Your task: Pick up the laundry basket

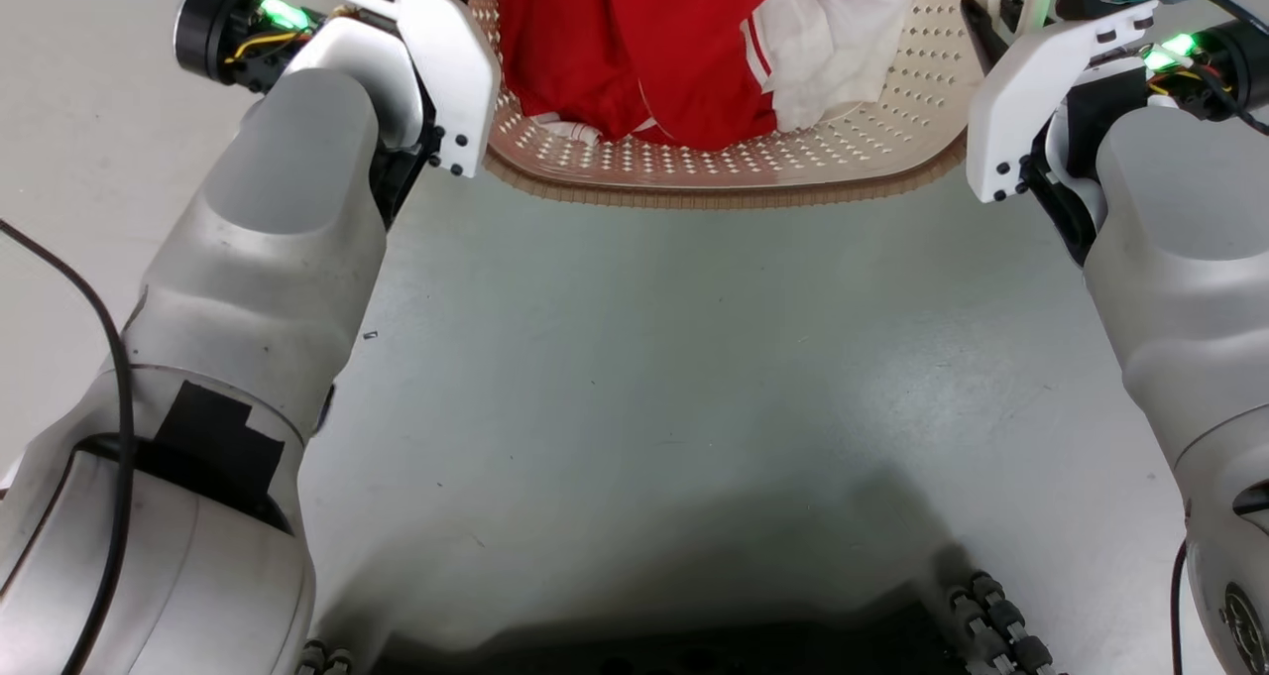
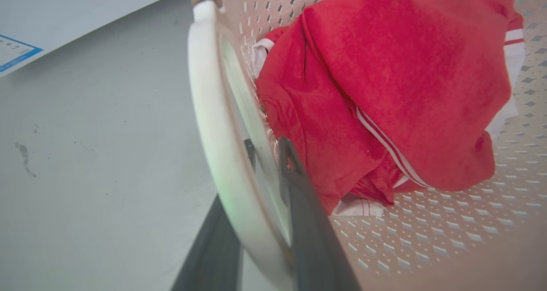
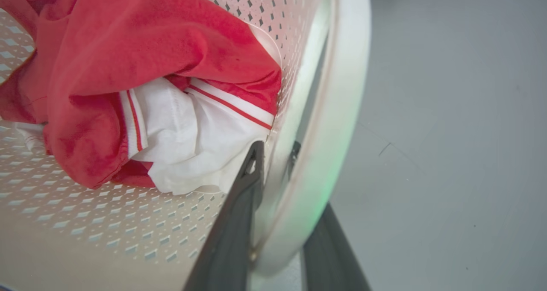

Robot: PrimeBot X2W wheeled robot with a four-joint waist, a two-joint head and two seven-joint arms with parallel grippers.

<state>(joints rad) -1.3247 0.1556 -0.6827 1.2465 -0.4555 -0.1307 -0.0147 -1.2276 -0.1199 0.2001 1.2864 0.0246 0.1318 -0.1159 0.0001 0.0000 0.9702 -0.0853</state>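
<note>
Arms frame the head view: the pale grey left forearm (image 1: 288, 239) rises at the left and the pale grey right forearm (image 1: 1180, 259) at the right. Each reaches up to one side of the cream-white perforated plastic laundry basket (image 1: 892, 120) at the top centre. The basket's brown woven-look rim (image 1: 714, 195) curves toward the robot above the smooth grey floor (image 1: 644, 358); whether the basket touches that floor cannot be told. A crumpled red garment (image 1: 644, 51) lies in the basket, touching a white cloth with red stripes (image 1: 833, 51), and a thin black cable (image 1: 114, 407) runs along the left arm. In the left wrist view the left gripper (image 2: 268, 150) pinches the basket's side. Its outer dark finger (image 2: 213, 248) runs outside the curved left white handle (image 2: 213, 124) and its inner dark finger (image 2: 307, 231) runs inside the wall, touching the red garment, with handle and wall pressed between them. A pale panel with a blue-edged label (image 2: 17, 51) sits in the upper left corner. In the right wrist view the right gripper (image 3: 275, 150) clamps the right white handle (image 3: 342, 124) likewise, one finger (image 3: 235, 231) inside just beside the white cloth, the other finger (image 3: 331, 252) outside over the floor.
</note>
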